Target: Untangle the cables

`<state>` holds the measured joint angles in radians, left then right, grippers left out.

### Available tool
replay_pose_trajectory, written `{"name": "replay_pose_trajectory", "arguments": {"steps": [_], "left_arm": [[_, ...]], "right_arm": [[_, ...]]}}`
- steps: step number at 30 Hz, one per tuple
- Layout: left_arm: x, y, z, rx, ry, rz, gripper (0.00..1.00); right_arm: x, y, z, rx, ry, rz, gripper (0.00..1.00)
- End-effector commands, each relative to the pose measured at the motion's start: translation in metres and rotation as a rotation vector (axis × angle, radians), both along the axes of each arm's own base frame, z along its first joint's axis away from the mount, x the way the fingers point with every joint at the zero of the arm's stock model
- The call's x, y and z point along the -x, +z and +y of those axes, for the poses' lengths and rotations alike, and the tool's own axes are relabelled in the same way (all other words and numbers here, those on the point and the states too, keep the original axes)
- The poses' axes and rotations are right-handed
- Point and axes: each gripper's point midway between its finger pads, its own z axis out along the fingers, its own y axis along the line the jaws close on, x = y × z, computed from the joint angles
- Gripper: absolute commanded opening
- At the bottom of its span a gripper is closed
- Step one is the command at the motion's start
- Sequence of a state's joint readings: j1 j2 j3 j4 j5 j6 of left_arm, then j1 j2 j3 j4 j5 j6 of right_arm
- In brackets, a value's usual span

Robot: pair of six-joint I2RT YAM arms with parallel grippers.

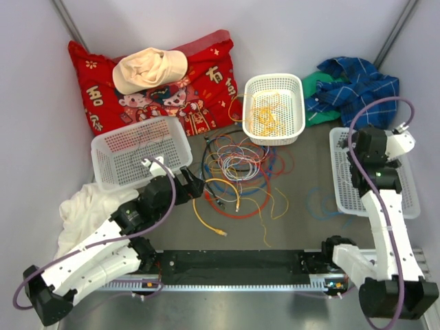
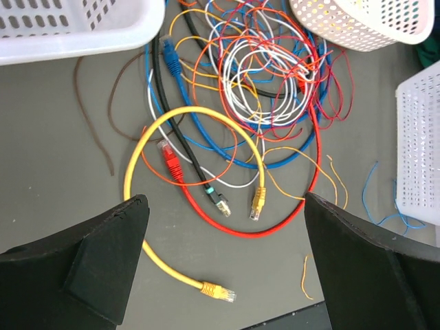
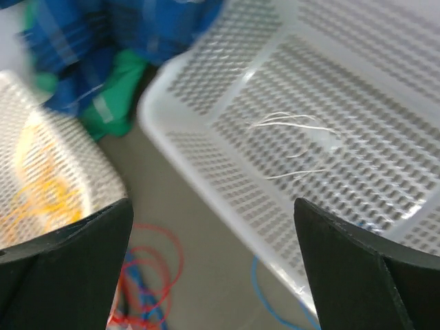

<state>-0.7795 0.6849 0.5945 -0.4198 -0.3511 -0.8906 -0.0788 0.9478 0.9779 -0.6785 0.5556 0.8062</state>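
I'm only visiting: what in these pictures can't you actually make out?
Right wrist view: blurred, so the pale strands in the white basket may be wire or not.
Left wrist view: the cables overlap too densely to trace each one; some are cut off by the top edge.
Top view: the yellow strands in the far basket are too small to identify.

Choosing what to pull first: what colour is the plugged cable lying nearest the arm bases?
That cable is yellow; the left wrist view shows it best.
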Motion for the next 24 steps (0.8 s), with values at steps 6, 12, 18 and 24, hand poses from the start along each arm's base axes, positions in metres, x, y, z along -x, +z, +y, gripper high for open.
{"name": "replay_pose_trajectory", "arguments": {"steps": [6, 12, 18, 24], "left_arm": [[-0.008, 0.008, -0.019, 0.026, -0.042, 0.004, 0.99], [-0.004, 0.004, -0.025, 0.032, -0.068, 0.035, 0.99], [0.001, 0.004, -0.014, 0.024, -0.044, 0.033, 0.99], [0.009, -0.002, -0.007, 0.034, -0.032, 0.055, 0.99]], "right_arm": [[-0.014, 0.053, 0.165, -0.036, 0.794, -0.197, 0.99], [0.014, -0.006, 0.263, 0.042, 1.184, -0.011, 0.99], [0.041, -0.078, 0.318, 0.011, 1.409, 0.175, 0.99], [0.070, -0.119, 0.359, 0.010, 1.569, 0.292, 0.99]]}}
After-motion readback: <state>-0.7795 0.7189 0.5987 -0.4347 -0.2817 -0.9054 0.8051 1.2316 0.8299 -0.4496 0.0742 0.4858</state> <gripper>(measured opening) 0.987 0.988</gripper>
